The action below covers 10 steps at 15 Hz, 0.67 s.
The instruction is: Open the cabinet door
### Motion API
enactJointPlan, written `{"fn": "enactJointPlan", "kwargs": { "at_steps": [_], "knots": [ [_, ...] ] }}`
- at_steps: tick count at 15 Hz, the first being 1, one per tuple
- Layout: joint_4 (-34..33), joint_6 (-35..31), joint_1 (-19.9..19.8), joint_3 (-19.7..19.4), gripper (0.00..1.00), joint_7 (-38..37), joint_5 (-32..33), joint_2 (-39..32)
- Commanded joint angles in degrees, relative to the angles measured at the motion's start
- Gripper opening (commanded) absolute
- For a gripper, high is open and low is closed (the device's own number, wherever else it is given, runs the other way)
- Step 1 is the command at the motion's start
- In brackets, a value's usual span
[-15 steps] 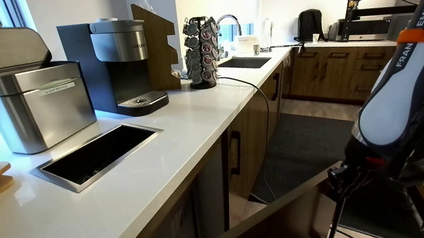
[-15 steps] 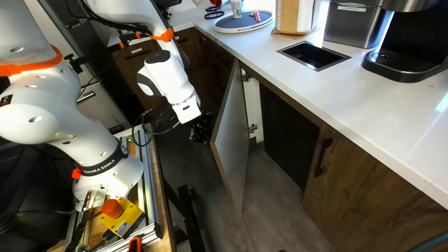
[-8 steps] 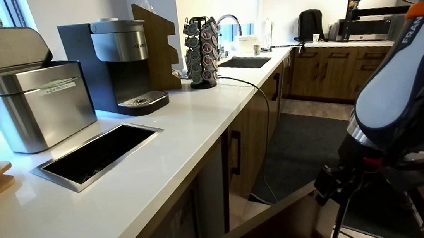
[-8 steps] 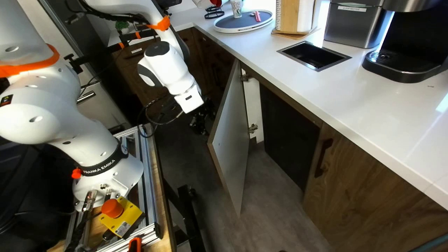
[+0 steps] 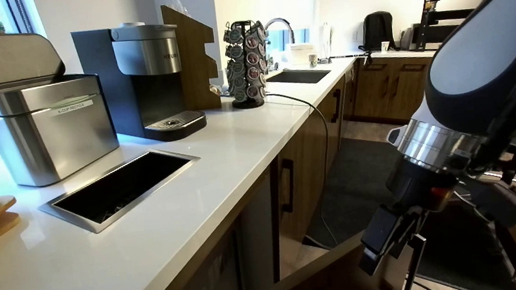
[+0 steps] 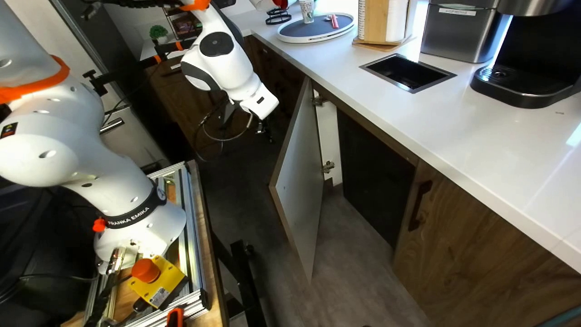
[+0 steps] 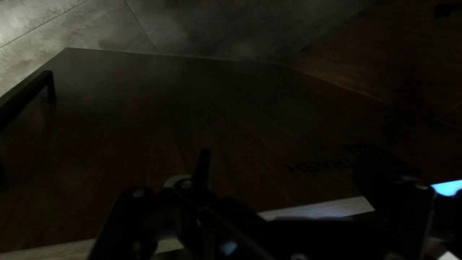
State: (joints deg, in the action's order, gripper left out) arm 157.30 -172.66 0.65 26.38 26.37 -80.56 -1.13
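Cabinet door (image 6: 299, 181) standing ajar, front facing the spread jaws, near its top edge, contact unclear

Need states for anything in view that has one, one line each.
cabinet door: open, swung out from the counter
gripper: open, jaws apart
neighbouring door: shut
K-cup bin lid: up
steel-rimmed cut-out: uncovered
paper cup: upright on the round tray
stop button: cannot tell whether pressed
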Motion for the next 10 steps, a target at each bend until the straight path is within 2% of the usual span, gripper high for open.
{"fn": "enactJointPlan", "kwargs": {
  "at_steps": [1,2,3,5,7,8,10],
  "knots": [
    [0.08,0.82,-2.19,-3.35,1.0,-5.14,13.2,-2.63],
    [0.17,-1.85,1.71,-9.18,1.0,-7.78,18.5,-4.39],
    [0.23,-4.18,1.49,-11.34,1.0,-9.34,23.16,-6.22],
    [0.25,-3.47,0.98,-16.78,1.0,-12.39,32.57,-6.27],
    [0.14,-1.43,-0.34,-21.9,1.0,-15.44,41.95,-5.13],
    [0.08,1.43,0.72,-26.24,1.0,-14.1,44.01,-2.92],
    [1.07,9.15,-1.81,-29.54,1.0,-11.03,47.75,3.72]
  ]
}}
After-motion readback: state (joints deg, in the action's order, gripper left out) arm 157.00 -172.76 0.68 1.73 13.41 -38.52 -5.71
